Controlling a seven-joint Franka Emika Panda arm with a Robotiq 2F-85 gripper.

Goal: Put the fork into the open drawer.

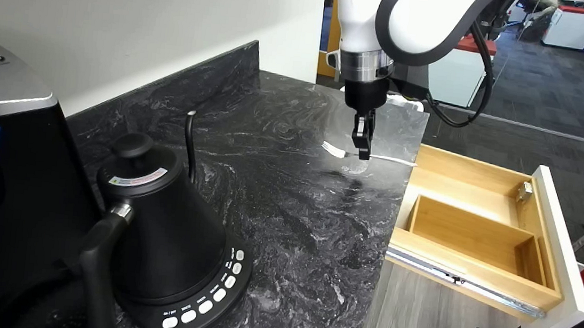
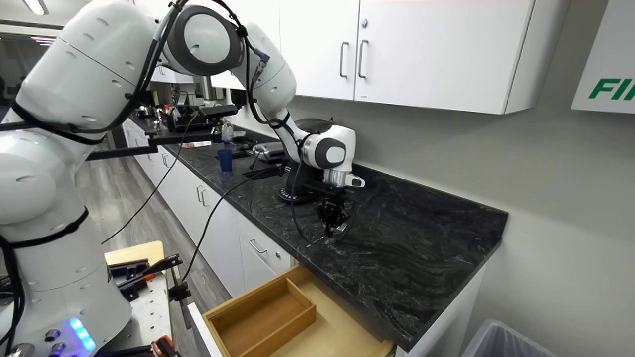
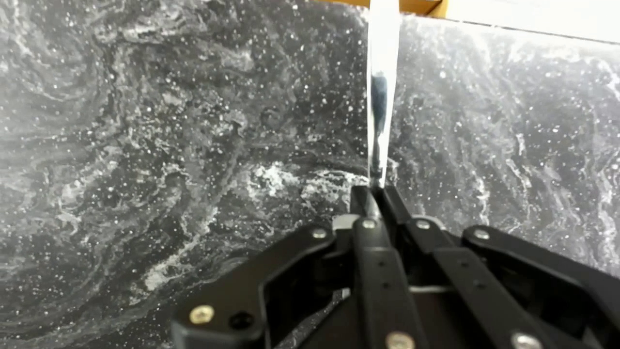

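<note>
Black stone countertop [image 1: 287, 212], veined in white, runs alongside a pale wall [image 1: 188, 20], with a gooseneck kettle [image 1: 167, 237] standing on it. Over the stone, near the edge beside the open drawer [image 1: 465, 197], is the fork [image 3: 380, 106]. Its long axis lies close to level and runs across toward that edge: the tines point away from the drawer, the handle toward it, ending near the counter's edge. Jaws drawn together and aimed down, the gripper [image 3: 377, 194] pinches the slender neck behind the fork's head; whether the fork touches the stone cannot be told.
</note>
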